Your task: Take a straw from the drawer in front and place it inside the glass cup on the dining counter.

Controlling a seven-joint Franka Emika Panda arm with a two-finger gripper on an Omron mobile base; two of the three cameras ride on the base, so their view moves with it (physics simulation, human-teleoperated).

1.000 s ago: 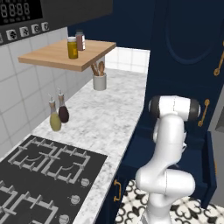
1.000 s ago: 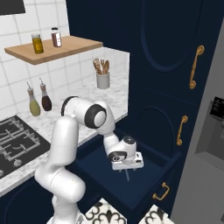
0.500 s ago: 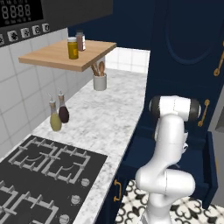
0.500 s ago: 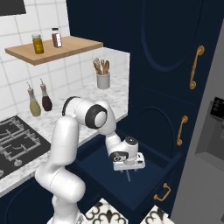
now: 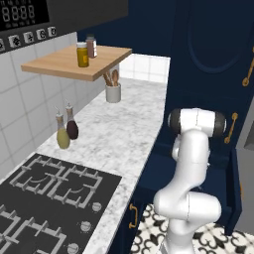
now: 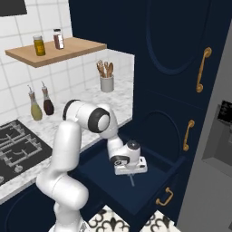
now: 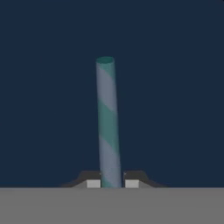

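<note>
So, gripper (image 6: 131,176) down inside the open navy drawer (image 6: 156,170), hanging low over the dark drawer floor in the right base view. Fingertips (image 7: 132,183) close in on both sides of the straw (image 7: 107,127) in the hand view, small gap still visible on the right side, so around the straw near its close end. Straw striped teal and pale grey-blue, running away from the fingers over the plain navy bottom of the drawer, leaning slightly off straight. Shows in the right base view as a thin pale sliver poking out below the hand. Can't tell whether lifted off the drawer floor or lying on it.

Arm (image 6: 88,118) bent over from its white base, elbow up by the marble worktop (image 5: 119,134), wrist dropping into the drawer. Drawer pulled well out, brass handle (image 6: 165,197) on its front.

Up on the worktop: black gas hob (image 5: 47,198) near the front, two small bottles (image 5: 67,130) standing together against the tiled wall, one yellowish and one dark. Grey utensil pot (image 5: 113,92) with wooden tools further back, just under the wooden shelf (image 5: 74,62). Two jars (image 5: 85,51) side by side on that shelf. Tall navy cabinet doors (image 6: 176,68) with brass handles behind the drawer.
</note>
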